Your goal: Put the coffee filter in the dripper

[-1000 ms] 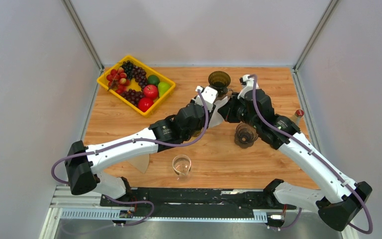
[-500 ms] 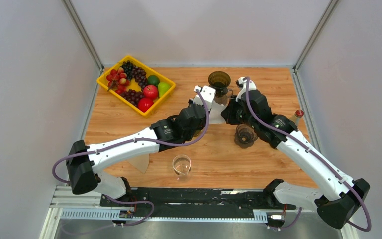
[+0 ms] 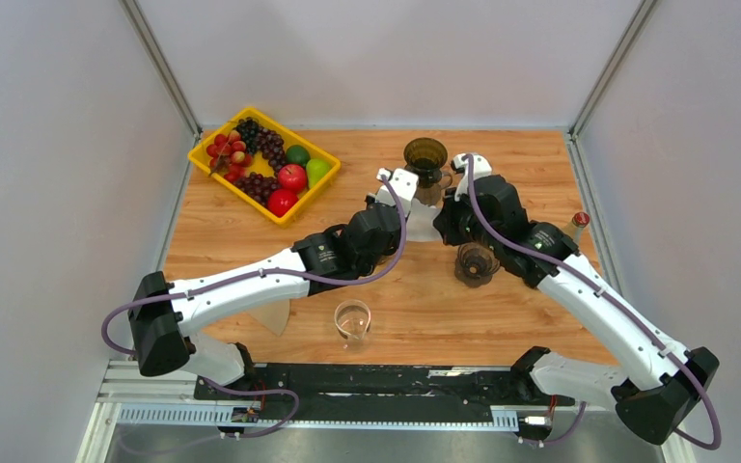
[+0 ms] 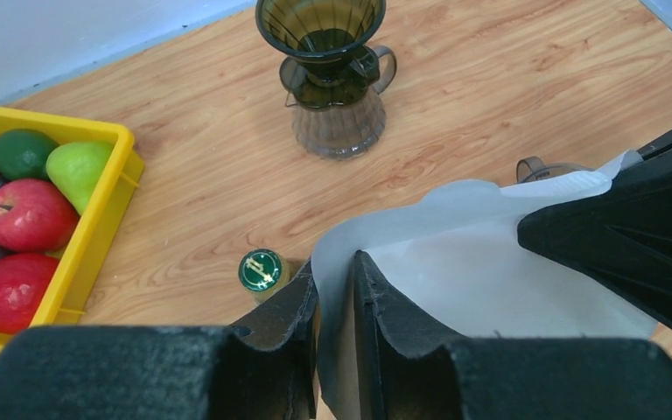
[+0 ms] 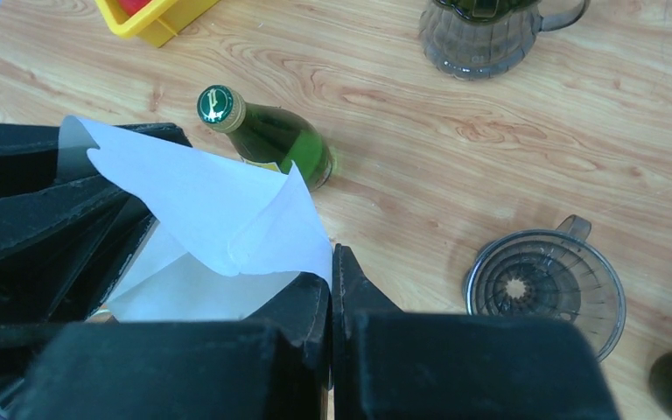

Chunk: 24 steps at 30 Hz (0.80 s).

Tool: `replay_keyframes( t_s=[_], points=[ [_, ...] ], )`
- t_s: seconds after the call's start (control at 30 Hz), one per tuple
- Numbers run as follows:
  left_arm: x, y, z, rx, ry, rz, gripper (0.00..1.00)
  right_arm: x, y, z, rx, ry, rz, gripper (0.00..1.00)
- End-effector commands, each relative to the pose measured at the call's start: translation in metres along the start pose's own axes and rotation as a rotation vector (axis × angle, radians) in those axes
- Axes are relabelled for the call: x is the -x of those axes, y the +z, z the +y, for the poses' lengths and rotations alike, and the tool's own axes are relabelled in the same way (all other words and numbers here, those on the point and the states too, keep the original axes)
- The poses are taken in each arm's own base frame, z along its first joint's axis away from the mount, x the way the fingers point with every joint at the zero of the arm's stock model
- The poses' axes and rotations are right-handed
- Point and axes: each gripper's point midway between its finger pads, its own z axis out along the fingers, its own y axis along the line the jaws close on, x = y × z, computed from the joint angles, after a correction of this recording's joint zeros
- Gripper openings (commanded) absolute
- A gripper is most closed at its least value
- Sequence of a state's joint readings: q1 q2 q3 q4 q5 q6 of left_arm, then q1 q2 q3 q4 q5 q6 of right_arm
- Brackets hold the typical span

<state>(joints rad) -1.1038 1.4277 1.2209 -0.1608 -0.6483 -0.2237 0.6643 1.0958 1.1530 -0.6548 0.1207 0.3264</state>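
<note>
At mid-table, above the wood, the coffee filter [image 3: 423,224] is held off the table [image 3: 540,164] betw. both grippers, which meet there. The left gripper [image 4: 336,271] is clamped on one edge of the paper: in the left wrist view the white sheet is pinched in the narrow slot betw. its two fingers. The right gripper [image 5: 332,267] is closed on the opp. edge, w/ a folded corner of the filter caught at its fingertips. The filter is partly spread open betw. the two grips.

The brown dripper [image 3: 425,154] is seated on the glass server [image 4: 332,127], just beyond the grippers toward the far edge; nothing is seen inside it. A loose dripper [image 5: 544,284] is set upright on the wood, near the right arm and apart from the filter. A green bottle [image 5: 271,136] is seen standing on the table under the filter. A yellow tray [image 4: 109,206] of fruit is placed at far left, and a glass [image 3: 352,320] near the front edge.
</note>
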Motion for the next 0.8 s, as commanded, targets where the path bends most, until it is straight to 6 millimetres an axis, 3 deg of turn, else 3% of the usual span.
replay_keyframes(
  t_s=[0.0,0.2,0.33,0.4,0.47,0.53,0.6,0.67,0.77],
  points=[
    [0.015,-0.009,0.006,0.005,-0.025,-0.025,0.26,0.015,-0.020,0.003,0.037,-0.090,-0.043,0.00],
    [0.016,-0.016,-0.002,-0.071,-0.049,-0.024,0.31,0.018,-0.022,0.006,0.047,-0.086,-0.051,0.00],
    [0.022,-0.023,-0.009,-0.125,-0.075,-0.038,0.40,0.022,-0.021,0.010,0.058,-0.060,-0.046,0.00],
    [0.024,-0.027,-0.013,-0.158,-0.088,-0.035,0.47,0.024,-0.022,0.008,0.039,-0.041,-0.051,0.00],
    [0.025,-0.033,-0.019,-0.209,-0.097,-0.033,0.59,0.026,-0.024,0.003,0.006,-0.027,-0.057,0.00],
    [0.025,-0.040,-0.025,-0.265,-0.104,-0.036,0.77,0.027,-0.025,-0.004,-0.033,-0.016,-0.059,0.00],
    [0.027,-0.048,-0.031,-0.322,-0.112,-0.046,0.83,0.027,-0.025,-0.007,-0.056,-0.008,-0.055,0.00],
    [0.031,-0.057,-0.034,-0.368,-0.124,-0.062,0.97,0.026,-0.023,-0.010,-0.074,-0.003,-0.045,0.00],
    [0.035,-0.068,-0.037,-0.422,-0.133,-0.082,1.00,0.028,-0.019,-0.011,-0.091,-0.001,-0.036,0.00]
  ],
)
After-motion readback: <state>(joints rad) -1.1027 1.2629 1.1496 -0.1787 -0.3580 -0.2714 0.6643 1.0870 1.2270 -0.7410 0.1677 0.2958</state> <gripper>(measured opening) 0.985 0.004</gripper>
